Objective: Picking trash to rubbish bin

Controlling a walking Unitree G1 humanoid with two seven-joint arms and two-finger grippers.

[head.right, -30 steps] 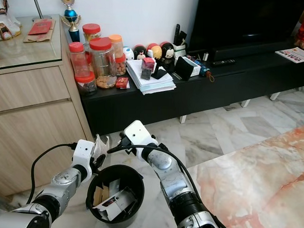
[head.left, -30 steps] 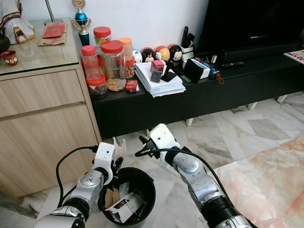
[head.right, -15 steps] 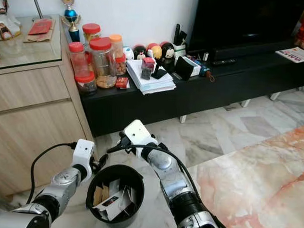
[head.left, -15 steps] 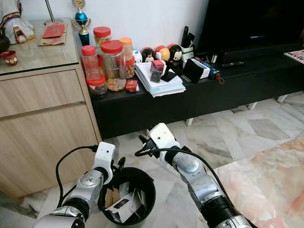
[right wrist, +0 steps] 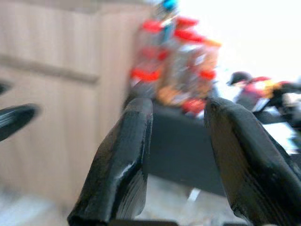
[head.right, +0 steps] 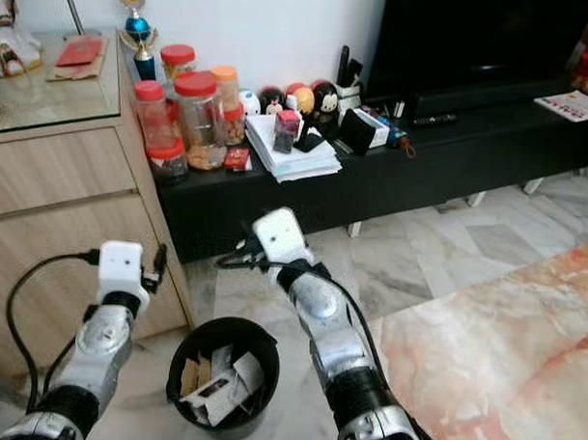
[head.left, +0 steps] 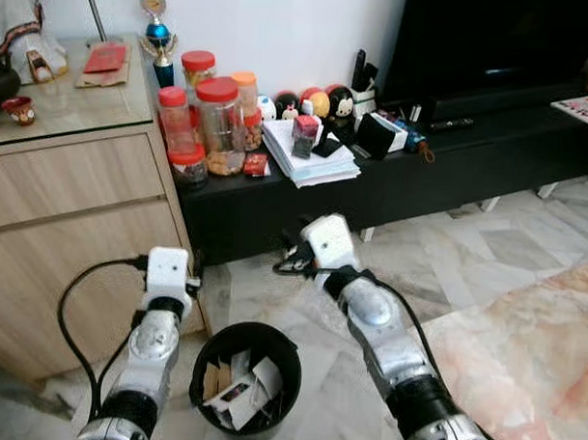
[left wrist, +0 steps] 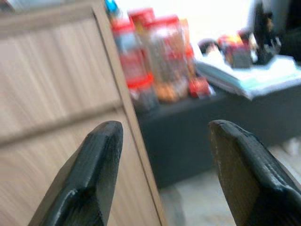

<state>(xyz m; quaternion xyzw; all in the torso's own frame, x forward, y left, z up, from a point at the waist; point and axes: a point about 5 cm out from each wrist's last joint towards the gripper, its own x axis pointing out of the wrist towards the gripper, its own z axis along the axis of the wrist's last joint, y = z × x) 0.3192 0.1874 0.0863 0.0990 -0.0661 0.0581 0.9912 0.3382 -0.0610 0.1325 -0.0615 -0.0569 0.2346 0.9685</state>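
Black bin (head.left: 245,380) at 6 o'clock, scraps inside. My left gripper (left wrist: 164,155) and right gripper (right wrist: 176,141) agape, empty. Risk: elbow swing tips bin.

bin (head.left: 246,346) on the floor (head.left: 486,256) before the cabinet (head.left: 81,232) (low console (head.left: 421,171) right of it).

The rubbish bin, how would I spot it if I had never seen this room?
Find the light wooden cabinet beside the long black TV bench. On the marble floor in front of where they meet, between the robot's two silver arms, stands the rubbish bin. It is a round black bucket holding scraps of paper and card, the one container on the floor.
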